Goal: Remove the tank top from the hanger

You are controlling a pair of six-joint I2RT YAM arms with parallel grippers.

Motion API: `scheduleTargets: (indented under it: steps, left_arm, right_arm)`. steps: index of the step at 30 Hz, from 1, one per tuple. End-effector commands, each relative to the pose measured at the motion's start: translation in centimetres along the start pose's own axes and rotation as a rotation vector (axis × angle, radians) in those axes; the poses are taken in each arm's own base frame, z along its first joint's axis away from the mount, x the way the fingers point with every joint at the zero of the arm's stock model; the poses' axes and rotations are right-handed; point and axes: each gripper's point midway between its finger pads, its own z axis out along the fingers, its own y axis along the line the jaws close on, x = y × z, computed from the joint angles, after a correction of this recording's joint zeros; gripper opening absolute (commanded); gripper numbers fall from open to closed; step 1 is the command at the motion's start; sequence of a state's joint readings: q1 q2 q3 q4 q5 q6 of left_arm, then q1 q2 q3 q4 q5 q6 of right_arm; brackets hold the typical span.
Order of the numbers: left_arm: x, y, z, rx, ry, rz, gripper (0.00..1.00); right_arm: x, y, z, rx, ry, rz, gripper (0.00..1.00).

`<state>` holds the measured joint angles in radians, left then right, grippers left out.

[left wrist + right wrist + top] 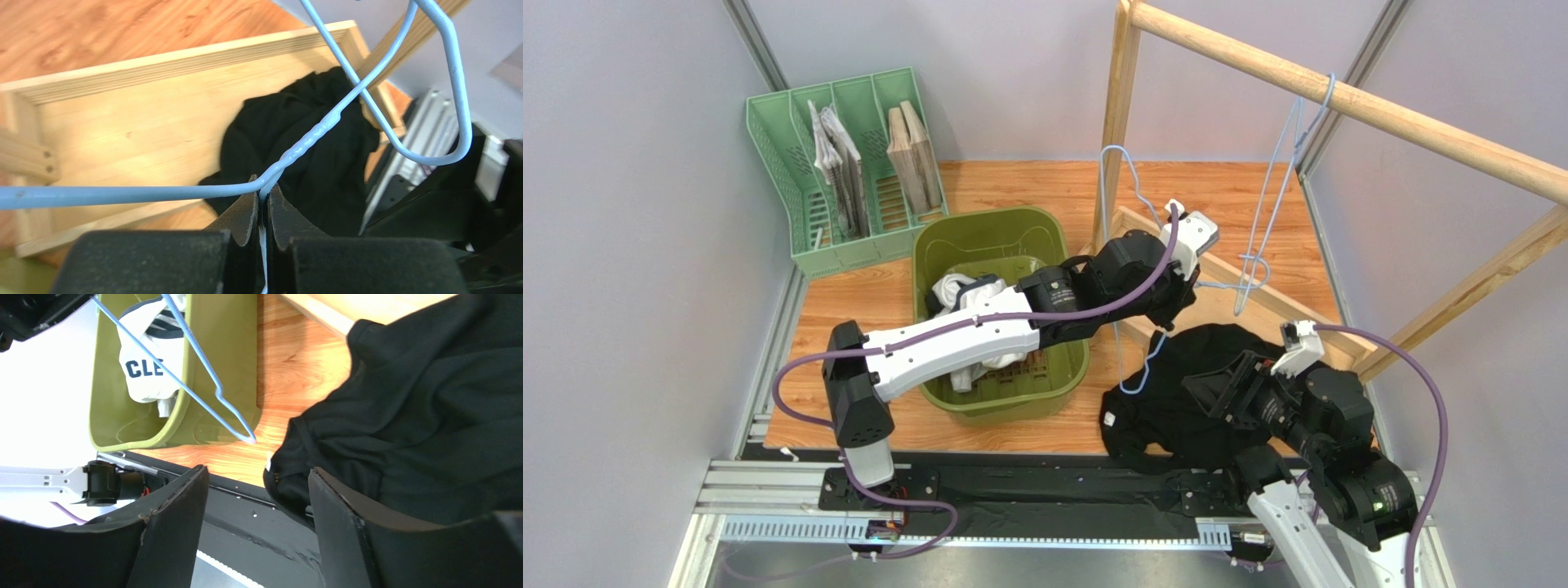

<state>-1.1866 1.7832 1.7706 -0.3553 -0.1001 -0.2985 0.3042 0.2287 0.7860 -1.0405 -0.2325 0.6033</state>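
Olive bin (995, 223) left of centre in the top view, filled with crumpled white clothes (959, 292); blue letters "CLE" readable on one piece in the right wrist view. Partly covered from above by the left arm reaching across it.

Mint-green rack (787, 159) at upper left, just behind the bin. Grey folded sheets (840, 165) upright in one slot, tan ones (913, 153) in a slot further right.

Black tank top (1185, 380) heaped on the table at lower right of centre, beside the bin and outside it, against the base board of the wooden frame. Off the hanger (319, 128), with one wire corner close to its edge in the right wrist view.

Left gripper (263, 193) clenched on the hanger's pale blue wire just below the twisted neck, jaws pressed nearly together with the wire between them. Hook curving away toward upper right of that view, tank top on the table beneath.

Right gripper (256, 478) spread wide, grasping nothing, poised over the near edge of the tank top.

Second hanger (1271, 196) hooked on the wooden rail (1357, 104) at upper right.
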Motion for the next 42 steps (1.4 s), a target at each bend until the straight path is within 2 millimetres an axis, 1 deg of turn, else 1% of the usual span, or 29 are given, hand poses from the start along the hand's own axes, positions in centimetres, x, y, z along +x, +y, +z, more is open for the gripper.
scheduleTargets:
  steps: [1,3,5,7,10,11,12,13,14,15,16,17,18,19,20,21,23,26,29,30,31,32,33,35,36,38,39,42]
  left_arm:
    - [-4.6,2.0,-4.2,-0.105,-0.136,0.096,0.00]
    - [-5.2,2.2,-5.2,-0.114,-0.154,0.088,0.00]
    - [-5.5,2.0,-5.9,-0.105,-0.162,0.068,0.00]
    - [-5.7,1.4,-6.7,-0.073,-0.165,0.029,0.00]
    - [-5.8,0.5,-8.1,-0.023,-0.182,-0.037,0.00]
    - [-6.3,0.2,-8.5,-0.010,-0.208,-0.057,0.00]
    - [-6.3,0.1,-9.4,0.008,-0.223,-0.080,0.00]
    - [-6.5,-0.2,-9.9,0.024,-0.242,-0.118,0.00]
    - [-8.2,-0.5,-11.5,0.052,-0.309,-0.154,0.00]
    - [-7.3,-0.5,-11.5,0.065,-0.304,-0.181,0.00]
    - [-7.6,-1.0,-12.0,0.097,-0.326,-0.257,0.00]
    - [-9.6,-1.5,-13.7,0.146,-0.413,-0.301,0.00]
    - [-8.3,-1.6,-13.3,0.167,-0.401,-0.336,0.00]
    - [-8.7,-1.9,-13.7,0.198,-0.431,-0.384,0.00]
    - [-9.8,-2.5,-14.5,0.251,-0.480,-0.460,0.00]
    - [-8.9,-3.0,-14.1,0.283,-0.461,-0.490,0.00]
    - [-9.2,-3.9,-14.0,0.344,-0.463,-0.565,0.00]
    - [-8.9,-5.0,-13.1,0.409,-0.442,-0.611,0.00]
    - [-8.4,-5.5,-12.2,0.450,-0.425,-0.666,0.00]
    - [-8.4,-5.7,-12.2,0.465,-0.419,-0.688,0.00]
    - [-8.3,-5.8,-12.0,0.472,-0.420,-0.699,0.00]
    - [-8.7,-6.0,-12.3,0.495,-0.441,-0.705,0.00]
    - [-8.3,-5.9,-12.0,0.498,-0.441,-0.717,0.00]
    - [-8.5,-6.0,-12.1,0.522,-0.458,-0.745,0.00]
    - [-8.6,-6.0,-12.1,0.525,-0.462,-0.746,0.00]
    - [-8.6,-6.0,-12.0,0.523,-0.465,-0.749,0.00]
    - [-8.6,-6.0,-12.0,0.522,-0.466,-0.750,0.00]
    - [-8.6,-6.1,-12.1,0.532,-0.471,-0.736,0.00]
  right_arm:
    - [-0.7,-0.1,-1.5,0.021,-0.044,-0.042,0.68]
    - [-0.8,0.4,-1.7,-0.002,-0.047,-0.052,0.68]
    - [-0.5,1.1,-1.9,-0.050,-0.032,-0.078,0.68]
    - [-0.1,2.1,-2.2,-0.111,-0.018,-0.105,0.68]
    - [0.6,2.9,-2.6,-0.171,0.010,-0.123,0.69]
    - [0.7,3.3,-2.8,-0.191,0.010,-0.127,0.69]
    - [0.8,3.7,-3.1,-0.215,0.012,-0.132,0.72]
    - [1.2,4.5,-3.5,-0.266,0.027,-0.142,0.75]
    - [1.3,5.0,-3.8,-0.298,0.027,-0.146,0.76]
    - [1.4,5.5,-4.1,-0.327,0.028,-0.146,0.78]
    - [1.4,6.5,-4.6,-0.382,0.031,-0.155,0.80]
    - [1.4,6.9,-4.7,-0.407,0.032,-0.145,0.80]
    - [1.5,7.3,-4.9,-0.432,0.032,-0.140,0.80]
    - [1.4,8.1,-5.3,-0.480,0.032,-0.146,0.80]
    - [1.5,8.3,-5.2,-0.494,0.039,-0.140,0.80]
    - [1.6,8.6,-5.4,-0.510,0.042,-0.124,0.79]
    - [1.6,9.0,-5.7,-0.536,0.043,-0.123,0.78]
    - [1.8,9.2,-6.0,-0.549,0.052,-0.125,0.76]
    - [2.0,9.2,-6.1,-0.548,0.056,-0.122,0.67]
    - [2.1,9.1,-6.0,-0.546,0.059,-0.116,0.60]
    - [2.1,9.1,-6.1,-0.547,0.054,-0.114,0.56]
    - [2.2,9.0,-6.1,-0.546,0.058,-0.110,0.52]
    - [2.2,9.0,-6.0,-0.544,0.060,-0.108,0.44]
    - [2.3,8.7,-5.8,-0.529,0.061,-0.104,0.36]
    - [2.3,8.6,-5.8,-0.525,0.062,-0.100,0.28]
    - [2.2,8.8,-5.9,-0.526,0.064,-0.098,0.20]
    - [2.2,8.9,-6.0,-0.529,0.065,-0.096,0.13]
    - [1.8,9.2,-6.4,-0.535,0.059,-0.102,0.00]
